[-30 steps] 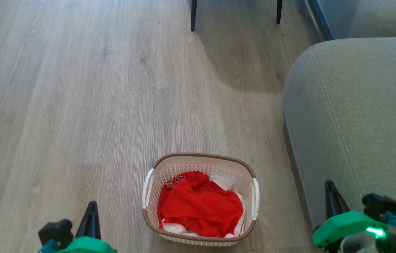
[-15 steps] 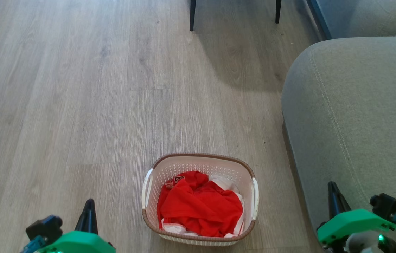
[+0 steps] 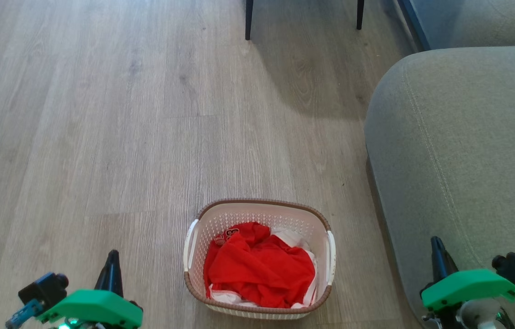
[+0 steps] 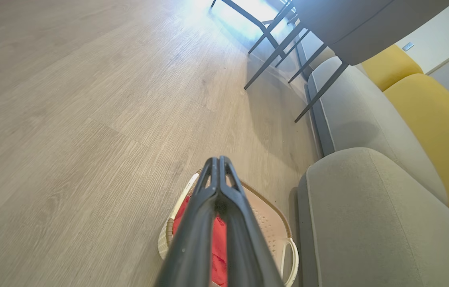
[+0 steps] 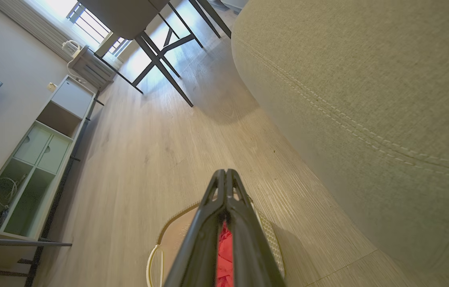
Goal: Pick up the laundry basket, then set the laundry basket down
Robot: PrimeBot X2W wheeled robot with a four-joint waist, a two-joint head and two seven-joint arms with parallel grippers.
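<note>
The laundry basket (image 3: 262, 202) stands upright on the floor (image 3: 125, 137) at 6 o'clock in the head view. Its right side is near the sofa (image 3: 458, 137), which fills the 3 o'clock side. The left pincer (image 3: 112, 257) at 7 o'clock and the right pincer (image 3: 436, 246) at 5 o'clock each have their two dark fingers pressed together on nothing, both well apart from the basket. A basket at rest with both pincers clear fits either a lift yet to come or a set-down already made, and the pictures do not settle which.

The basket is a rounded rectangle of cream plastic. Its walls are pierced with small holes, its rim is a brown woven-look band, and a smooth white handle (image 3: 189, 244) runs along each side. A crumpled red garment (image 3: 257, 269) lies inside over white cloth (image 3: 296, 237). The floor is matte, grey-brown wood-grain plank, and the sofa is coarse grey fabric with a stitched seam.
</note>
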